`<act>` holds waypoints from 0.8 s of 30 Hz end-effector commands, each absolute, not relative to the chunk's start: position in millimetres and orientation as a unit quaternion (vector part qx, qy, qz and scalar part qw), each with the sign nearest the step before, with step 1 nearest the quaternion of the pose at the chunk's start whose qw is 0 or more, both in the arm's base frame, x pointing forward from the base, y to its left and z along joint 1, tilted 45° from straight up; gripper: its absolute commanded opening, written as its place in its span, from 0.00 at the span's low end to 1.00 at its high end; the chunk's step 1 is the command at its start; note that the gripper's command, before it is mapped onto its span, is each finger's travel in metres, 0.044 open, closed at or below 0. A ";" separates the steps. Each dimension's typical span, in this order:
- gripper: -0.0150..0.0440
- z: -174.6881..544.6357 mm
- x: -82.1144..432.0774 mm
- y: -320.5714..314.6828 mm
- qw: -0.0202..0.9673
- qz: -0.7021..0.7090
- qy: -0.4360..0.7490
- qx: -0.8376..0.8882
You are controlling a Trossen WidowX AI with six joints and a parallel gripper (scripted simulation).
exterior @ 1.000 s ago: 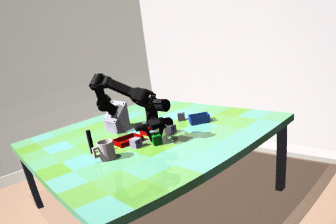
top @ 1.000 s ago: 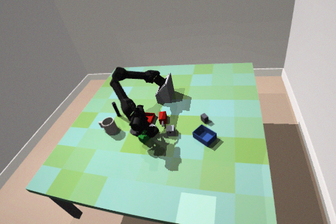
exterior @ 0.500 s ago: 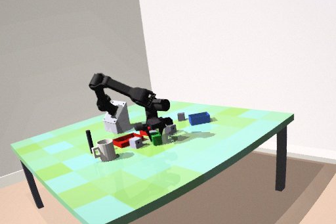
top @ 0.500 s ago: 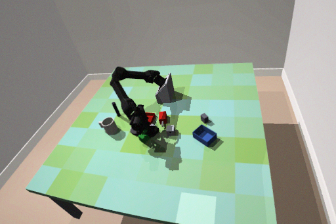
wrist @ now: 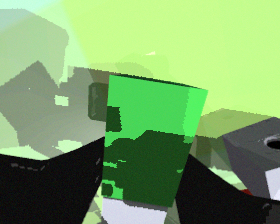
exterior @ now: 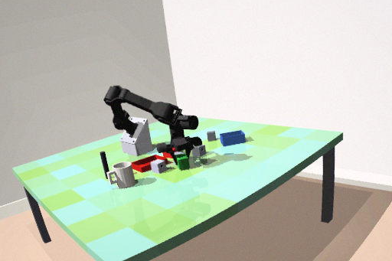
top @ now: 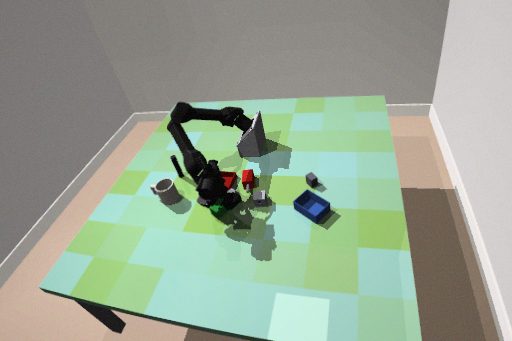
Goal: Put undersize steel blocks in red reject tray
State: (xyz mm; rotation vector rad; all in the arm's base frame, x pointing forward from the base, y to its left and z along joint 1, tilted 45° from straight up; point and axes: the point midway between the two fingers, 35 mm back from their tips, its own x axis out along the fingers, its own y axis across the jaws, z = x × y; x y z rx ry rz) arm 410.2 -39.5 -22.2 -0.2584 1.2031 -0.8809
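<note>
Look, your gripper [top: 220, 202] [exterior: 181, 156] [wrist: 143, 141] is holding the green GO gauge [top: 217, 208] [exterior: 183, 162] [wrist: 152, 117] by its fat handle, likely so its pin can test holes. You can't tell if it's in one. A steel block [top: 259, 199] [exterior: 198, 151] [wrist: 248, 150] sits just beside the gripper. Your red reject tray [top: 229, 179] [exterior: 142, 168] is near, toward the arm's base, probably for quick drops.

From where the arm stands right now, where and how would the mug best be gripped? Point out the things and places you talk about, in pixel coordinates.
Probably by its rim, claw from above, one finger inside: the mug [top: 168, 192] [exterior: 124, 176] stands upright, its mouth open. The claw [top: 218, 206] [exterior: 182, 160] must first free itself of the green gauge [top: 218, 208] [exterior: 183, 162] [wrist: 151, 115].
</note>
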 end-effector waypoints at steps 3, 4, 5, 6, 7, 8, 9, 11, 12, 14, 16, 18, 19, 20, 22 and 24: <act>0.25 -19.8 414.1 -38.2 0.729 -0.397 0.544 -0.118; 0.25 -19.6 414.7 -38.5 0.729 -0.397 0.544 -0.118; 0.25 -19.5 415.3 -38.8 0.729 -0.397 0.544 -0.118; 0.25 -19.3 416.1 -39.2 0.730 -0.397 0.544 -0.118; 0.25 -19.0 416.9 -39.6 0.730 -0.397 0.544 -0.118; 0.25 -18.8 417.8 -40.1 0.730 -0.398 0.544 -0.118; 0.25 -18.6 418.5 -40.5 0.730 -0.398 0.544 -0.118; 0.25 -18.4 419.1 -40.9 0.730 -0.398 0.544 -0.118; 0.25 -18.4 419.1 -40.9 0.730 -0.398 0.544 -0.118; 0.25 -18.4 419.1 -40.9 0.730 -0.398 0.544 -0.118; 0.25 -18.4 419.1 -40.9 0.730 -0.398 0.544 -0.118; 0.25 -18.3 419.3 -40.9 0.730 -0.398 0.544 -0.118; 0.25 -18.3 419.6 -41.1 0.730 -0.398 0.544 -0.118; 0.25 -18.1 420.0 -41.2 0.730 -0.398 0.544 -0.118; 0.25 -17.8 421.2 -41.8 0.730 -0.398 0.544 -0.118; 0.25 -17.3 422.7 -42.4 0.730 -0.398 0.544 -0.118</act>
